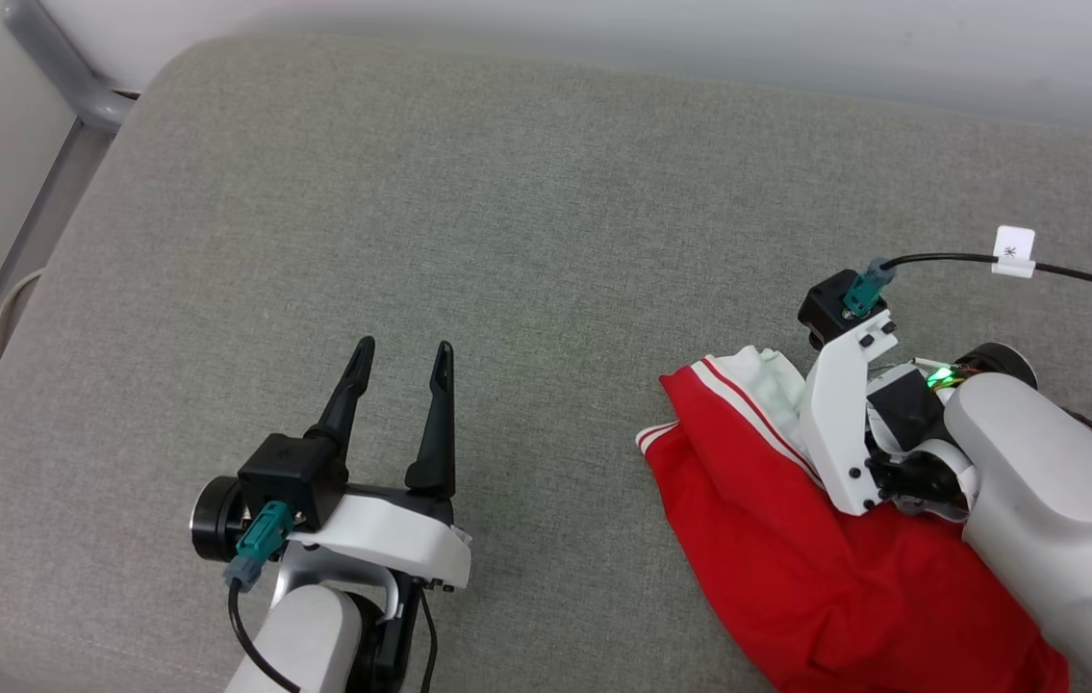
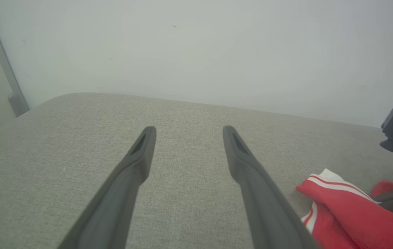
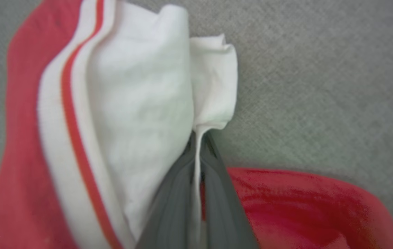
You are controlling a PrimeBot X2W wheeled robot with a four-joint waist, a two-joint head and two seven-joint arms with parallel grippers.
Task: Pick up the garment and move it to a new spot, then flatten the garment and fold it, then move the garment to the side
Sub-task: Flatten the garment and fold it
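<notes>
Start at the far-left corner of the grey cushion [image 1: 507,192], where a grey metal tube [image 1: 55,67] of the frame bends past its rounded edge. Near the cushion's near-left corner you have the left gripper [image 1: 407,345], hovering with its two dark fingers spread wide and nothing between them. In the left wrist view the same gripper [image 2: 189,129] points across bare cushion [image 2: 182,110] toward the pale wall [image 2: 217,52] behind the far edge.

The middle of the cushion is plain grey weave, well apart from either gripper.

Toward the cushion's right side, on its near part, you find the garment [image 1: 776,549]. It lies bunched in a red heap, with a white sleeve and red-and-white striped trim at the end that faces the far edge. In the left wrist view it shows at the lower right as the garment [image 2: 338,207], striped trim uppermost.

Your right gripper [image 3: 199,145] is pinched together on a thin fold of the garment's [image 3: 19,138] white sleeve cloth. The fold runs up between the two fingers, and the sleeve billows just past their tips over the cushion [image 3: 321,86]. In the head view the right forearm [image 1: 1036,481] lies across the red cloth.

Past it, a black cable [image 1: 1084,274] carrying a white tag [image 1: 1014,252] runs off toward the right edge.
</notes>
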